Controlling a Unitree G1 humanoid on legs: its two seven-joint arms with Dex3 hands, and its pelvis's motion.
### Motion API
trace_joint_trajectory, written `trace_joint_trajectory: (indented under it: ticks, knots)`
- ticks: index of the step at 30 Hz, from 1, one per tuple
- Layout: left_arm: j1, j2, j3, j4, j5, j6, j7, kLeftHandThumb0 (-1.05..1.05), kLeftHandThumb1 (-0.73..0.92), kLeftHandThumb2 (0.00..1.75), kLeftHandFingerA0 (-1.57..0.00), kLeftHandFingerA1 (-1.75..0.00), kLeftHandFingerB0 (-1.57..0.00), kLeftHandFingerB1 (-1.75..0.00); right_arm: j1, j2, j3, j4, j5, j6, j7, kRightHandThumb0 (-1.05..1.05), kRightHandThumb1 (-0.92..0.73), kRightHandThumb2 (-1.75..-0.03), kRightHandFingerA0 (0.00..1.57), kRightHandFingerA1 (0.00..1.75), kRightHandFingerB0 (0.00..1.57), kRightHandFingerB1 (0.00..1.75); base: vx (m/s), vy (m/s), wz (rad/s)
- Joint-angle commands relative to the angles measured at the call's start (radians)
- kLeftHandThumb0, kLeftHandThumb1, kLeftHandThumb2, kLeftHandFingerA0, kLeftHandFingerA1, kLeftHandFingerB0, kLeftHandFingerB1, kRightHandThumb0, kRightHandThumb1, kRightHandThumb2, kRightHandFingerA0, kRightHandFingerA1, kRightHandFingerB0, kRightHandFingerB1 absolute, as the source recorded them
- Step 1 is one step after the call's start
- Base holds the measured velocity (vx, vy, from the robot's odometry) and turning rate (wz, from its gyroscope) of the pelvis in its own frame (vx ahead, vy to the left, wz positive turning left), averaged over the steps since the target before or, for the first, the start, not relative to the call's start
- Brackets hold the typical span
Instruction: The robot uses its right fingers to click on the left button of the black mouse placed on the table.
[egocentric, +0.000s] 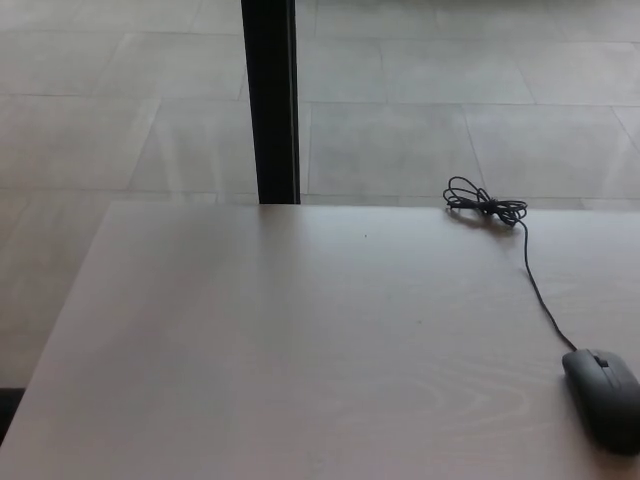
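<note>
A black mouse (603, 396) lies on the pale wooden table (300, 350) near the right edge of the head view, its front end pointing away from me. Its thin black cable (537, 288) runs back and left to a coiled bundle (484, 206) at the table's far edge. No part of either hand or arm shows in the picture.
A dark vertical post (270, 100) stands behind the table's far edge, left of centre. Grey floor tiles (450, 90) lie beyond the table. The table's left edge runs diagonally down to the lower left corner.
</note>
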Motion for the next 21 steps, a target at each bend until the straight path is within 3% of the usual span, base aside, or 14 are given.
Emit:
trace_joint_trajectory:
  ticks: [1,2,3,4,5,6,7,9,12,13,14,16,17,21]
  knots:
    - [-0.022,0.032,0.087,0.049,-0.115,-0.078,-0.043,-0.81,0.92,0.79,-0.71,-0.59,-0.65,-0.59,-0.023,-0.004,-0.162,-0.110,0.135,0.187,-0.104,-0.74,-0.87,-0.67,0.69,0.80,0.53,0.98,0.00,0.000,0.00]
    - [-0.023,0.030,0.089,0.051,-0.115,-0.083,-0.043,-0.80,0.92,0.77,-0.74,-0.58,-0.61,-0.56,-0.020,-0.012,-0.171,-0.112,0.130,0.183,-0.099,-0.72,-0.90,-0.67,0.61,0.69,0.48,0.76,0.00,0.000,0.00]
    - [-0.027,0.030,0.093,0.059,-0.115,-0.085,-0.045,-0.81,0.92,0.77,-0.72,-0.58,-0.47,-0.53,-0.033,-0.030,-0.190,-0.104,0.129,0.190,-0.102,-0.72,-0.90,-0.67,0.75,0.84,0.57,0.77,0.00,0.000,0.00]
    - [-0.027,0.031,0.092,0.061,-0.113,-0.083,-0.046,-0.81,0.92,0.77,-0.72,-0.59,-0.57,-0.57,-0.043,-0.037,-0.201,-0.100,0.132,0.200,-0.107,-0.74,-0.84,-0.73,0.94,1.54,0.67,0.82,0.00,0.000,0.00]
    - [-0.028,0.034,0.092,0.065,-0.112,-0.081,-0.048,-0.81,0.92,0.77,-0.72,-0.59,-0.57,-0.57,-0.056,-0.044,-0.218,-0.098,0.133,0.217,-0.114,-0.74,-0.84,-0.73,0.94,1.54,0.67,0.82,0.00,0.000,0.00]
    - [-0.030,0.030,0.085,0.057,-0.102,-0.082,-0.024,-0.80,0.92,0.77,-0.72,-0.58,-0.66,-0.58,-0.094,-0.091,-0.251,-0.079,0.147,0.226,-0.114,-0.73,-0.91,-0.68,1.03,1.35,0.71,0.89,0.00,0.000,0.00]
    - [-0.033,0.026,0.093,0.054,-0.112,-0.087,-0.025,-0.79,0.92,0.79,-0.71,-0.59,-0.60,-0.57,-0.132,-0.118,-0.273,-0.078,0.151,0.270,-0.133,-0.73,-0.91,-0.66,0.79,1.01,0.73,0.95,0.00,0.000,0.00]
    - [-0.030,0.025,0.092,0.055,-0.115,-0.091,-0.034,-0.82,0.92,0.82,-0.71,-0.59,-0.56,-0.56,-0.225,-0.194,-0.296,-0.063,0.153,0.313,-0.146,-0.77,-0.88,-0.67,1.00,1.27,0.53,0.70,0.00,0.000,0.00]
    - [-0.035,0.025,0.090,0.064,-0.117,-0.095,-0.027,-0.80,0.92,0.77,-0.70,-0.57,-0.62,-0.55,-0.319,-0.258,-0.301,-0.040,0.150,0.365,-0.153,-0.76,-0.88,-0.67,1.04,1.21,0.49,0.66,0.00,0.000,0.00]
    - [-0.036,0.024,0.090,0.064,-0.119,-0.097,-0.027,-0.79,0.92,0.77,-0.72,-0.58,-0.65,-0.56,-0.348,-0.282,-0.294,-0.019,0.141,0.358,-0.150,-0.75,-0.89,-0.67,1.15,1.42,0.66,0.76,0.00,0.000,0.00]
    - [-0.038,0.026,0.088,0.067,-0.119,-0.097,-0.029,-0.82,0.92,0.81,-0.69,-0.60,-0.65,-0.59,-0.386,-0.305,-0.286,-0.011,0.133,0.351,-0.150,-0.74,-0.87,-0.66,0.92,1.15,0.48,0.61,0.00,0.000,0.00]
    - [-0.042,0.026,0.093,0.068,-0.130,-0.095,-0.030,-0.81,0.92,0.80,-0.72,-0.61,-0.64,-0.59,-0.475,-0.336,-0.256,-0.085,0.124,0.409,-0.155,-0.78,-0.87,-0.66,0.94,0.95,0.51,0.56,0.00,0.000,0.00]
    - [-0.044,0.028,0.090,0.071,-0.127,-0.094,-0.028,-0.83,0.92,0.81,-0.73,-0.60,-0.65,-0.58,-0.504,-0.340,-0.245,-0.104,0.120,0.428,-0.160,-0.79,-0.86,-0.65,0.70,0.61,0.51,0.52,0.00,0.000,0.00]
    - [-0.054,0.036,0.089,0.069,-0.134,-0.067,-0.019,-0.82,0.92,0.77,-0.74,-0.57,-0.72,-0.57,-0.562,-0.345,-0.109,-0.160,0.041,0.299,-0.103,-0.89,-0.83,-0.65,0.95,0.76,0.34,0.69,0.00,0.000,0.00]
